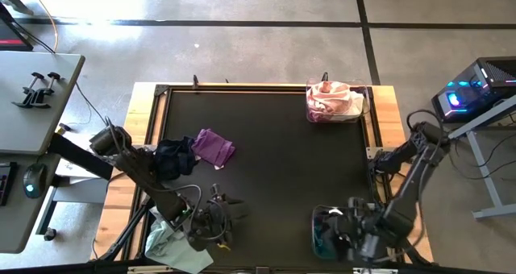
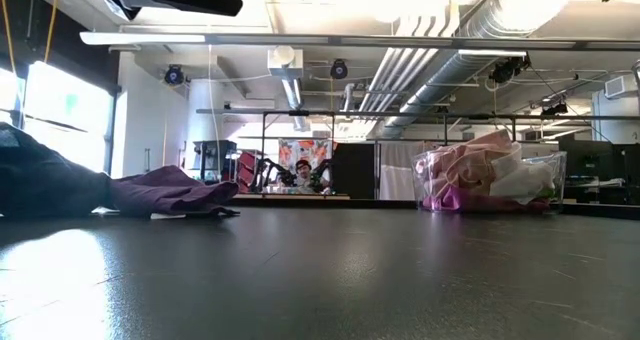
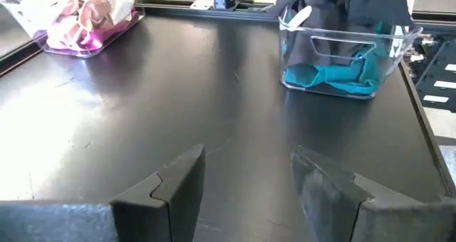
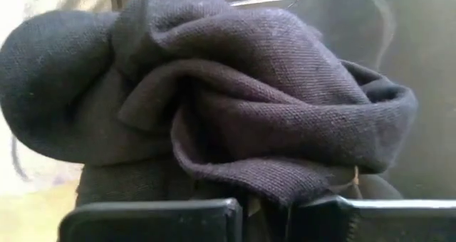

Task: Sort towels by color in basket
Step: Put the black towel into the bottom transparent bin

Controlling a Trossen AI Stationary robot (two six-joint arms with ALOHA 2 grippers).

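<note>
Towels lay in several places on the black table [image 1: 266, 157]. Near the left edge, in the high view, a purple towel [image 1: 214, 147] rested beside a dark navy towel [image 1: 174, 156], the 2 touching. The low view showed that purple towel [image 2: 170, 193] crumpled in a low heap on the tabletop. At the far right corner stood a clear basket [image 1: 360, 113] heaped with pink and white towels [image 1: 333, 99]; from table height the same heap [image 2: 478, 172] rose above the basket's rim. Near the front right corner sat a second clear basket [image 3: 399, 39] with a teal towel [image 3: 335, 75] on its floor. A pale mint towel [image 1: 171, 242] lay at the front left corner, partly off the table.

The right gripper [image 4: 267, 217] was above the second basket, its fingers clenched on a bunched dark towel [image 4: 235, 107] that filled most of the right wrist view. In the left wrist view the same dark bundle hung over that basket's rim.

The left gripper [image 3: 246, 188] waited low over the front left part of the table, its 2 fingers spread apart with nothing between them, pointing across the bare black surface toward both baskets
</note>
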